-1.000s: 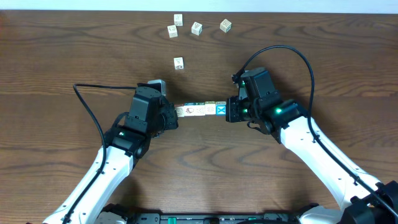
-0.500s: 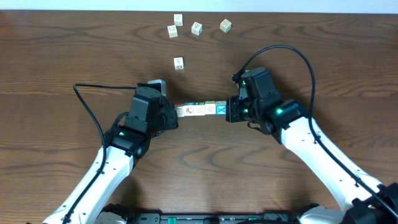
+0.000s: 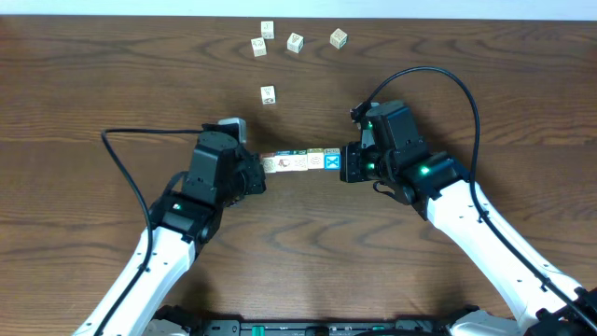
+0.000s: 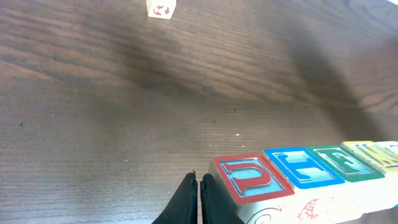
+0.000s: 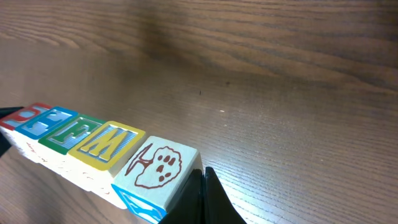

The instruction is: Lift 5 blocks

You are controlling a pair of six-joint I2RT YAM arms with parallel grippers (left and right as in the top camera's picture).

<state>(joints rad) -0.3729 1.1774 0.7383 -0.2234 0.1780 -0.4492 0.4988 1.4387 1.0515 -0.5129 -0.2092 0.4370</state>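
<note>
Five blocks (image 3: 300, 162) form one tight row at the table's middle, clamped end to end between my two grippers. My left gripper (image 3: 258, 171) is shut, with its closed tips (image 4: 199, 186) pressed against the red-edged end block (image 4: 252, 177). My right gripper (image 3: 345, 166) is shut too, with its closed tips (image 5: 203, 180) against the end block that has a blue X (image 3: 331, 162) and a brown tree print (image 5: 158, 167). Between the ends sit blue (image 4: 301, 167), green (image 4: 342, 160) and yellow (image 5: 106, 144) edged blocks. Neither gripper has anything between its fingers.
Several other whitish cubes lie apart on the far side: one alone (image 3: 268, 93) and a cluster behind it (image 3: 295, 42), (image 3: 339, 38), (image 3: 258, 45). A black cable (image 3: 131, 140) loops left of the left arm, and another (image 3: 438, 79) arches over the right arm.
The row and both gripper tips sit slightly higher above the table than a second ago. The left arm and its cable have shifted a little left. Both grippers stay shut.
</note>
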